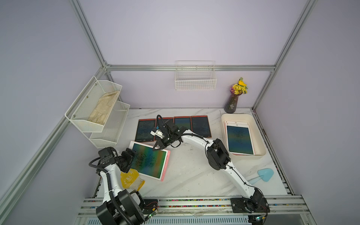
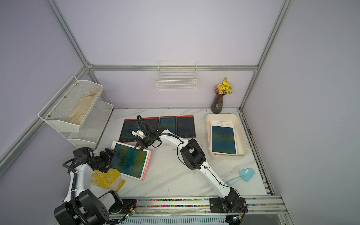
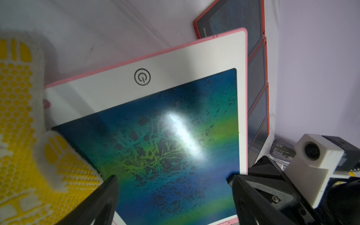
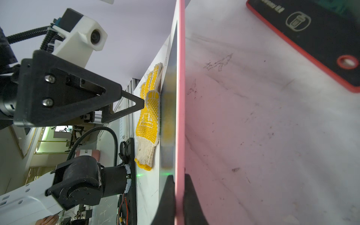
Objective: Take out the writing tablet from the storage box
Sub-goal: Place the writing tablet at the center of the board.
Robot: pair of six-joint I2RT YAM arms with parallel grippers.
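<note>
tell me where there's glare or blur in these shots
Left wrist: a white glare patch blooms on the writing tablet screen, and the yellow glove close to the lens is soft. Right wrist: the right gripper and the tablet edge it pinches are blurred by closeness. Both top views: even light, no hot spots.

Left arm (image 1: 115, 181) and right arm (image 1: 237, 175): glossy white moulded links joined by matt black, rounded joint housings (image 1: 217, 155). A ribbed black hose (image 4: 114, 140) runs along the left arm; a thin black cable (image 1: 194, 134) is clipped along the right arm. Left tool (image 3: 173, 179) and right tool (image 4: 178, 177): black, with tapering triangular fingers (image 4: 74, 87) fixed by silver screws (image 4: 50, 78). Each wrist carries a blocky white camera mount (image 4: 83, 37) with a round dark lens. Black perforated base plate (image 1: 239, 206) at the right arm's foot.
</note>
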